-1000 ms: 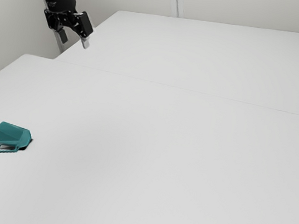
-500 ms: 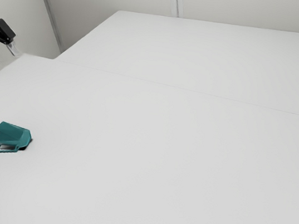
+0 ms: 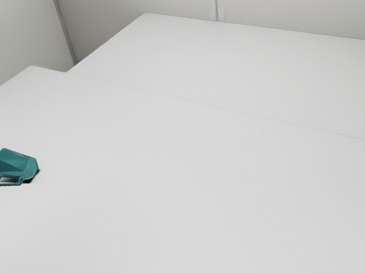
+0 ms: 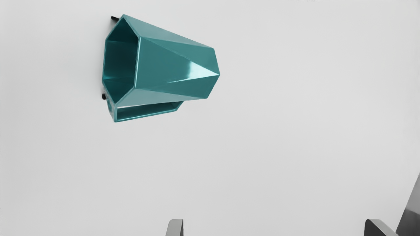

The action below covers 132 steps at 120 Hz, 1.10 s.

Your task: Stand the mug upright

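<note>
Exterior view: the teal mug (image 3: 14, 168) lies on its side on the white table (image 3: 193, 200), toward the exterior view's left, just where it lay before; my arm has swung farther toward that side.

Wrist view: my gripper (image 4: 274, 226) is released, its fingers (image 4: 175, 228) wide apart and cut off below the tips, the mug clear of them. Dark bits (image 4: 104, 96) by its rim are too hidden to name.

Carries the pincer (image 4: 274, 226) farther toward the exterior view's left than half a second ago, out past that view's edge.
</note>
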Each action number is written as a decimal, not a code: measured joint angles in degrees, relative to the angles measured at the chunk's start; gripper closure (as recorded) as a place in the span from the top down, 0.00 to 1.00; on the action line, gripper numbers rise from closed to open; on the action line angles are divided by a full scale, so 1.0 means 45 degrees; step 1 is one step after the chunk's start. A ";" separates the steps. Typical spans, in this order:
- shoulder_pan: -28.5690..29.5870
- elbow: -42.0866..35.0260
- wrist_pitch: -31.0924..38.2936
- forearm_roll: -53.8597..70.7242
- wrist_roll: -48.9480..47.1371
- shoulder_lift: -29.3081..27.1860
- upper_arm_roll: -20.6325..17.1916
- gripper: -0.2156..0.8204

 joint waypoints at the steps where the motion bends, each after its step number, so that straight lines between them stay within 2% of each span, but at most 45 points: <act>1: 0.0126 0.0003 -0.0026 -0.0079 0.0089 0.0097 -0.0007 0.79; 11: 0.1061 0.0043 -0.0263 -0.0736 0.0963 0.0843 -0.0063 0.79; 25: 0.1593 0.0221 -0.0523 -0.1309 0.2074 0.1567 -0.0120 0.79; 36: 0.2799 0.0639 -0.0628 -0.1715 0.2808 0.2343 -0.1393 0.79; 43: 0.3131 0.0843 -0.0647 -0.1862 0.3219 0.2703 -0.1769 0.79; 71: 0.3278 0.1128 -0.0464 -0.2452 0.4482 0.3621 -0.2405 0.79; 96: 0.3308 0.0731 0.0086 -0.3052 0.5037 0.4085 -0.2450 0.79; 132: 0.3417 -0.0382 0.0388 -0.3721 0.5066 0.4020 -0.2451 0.79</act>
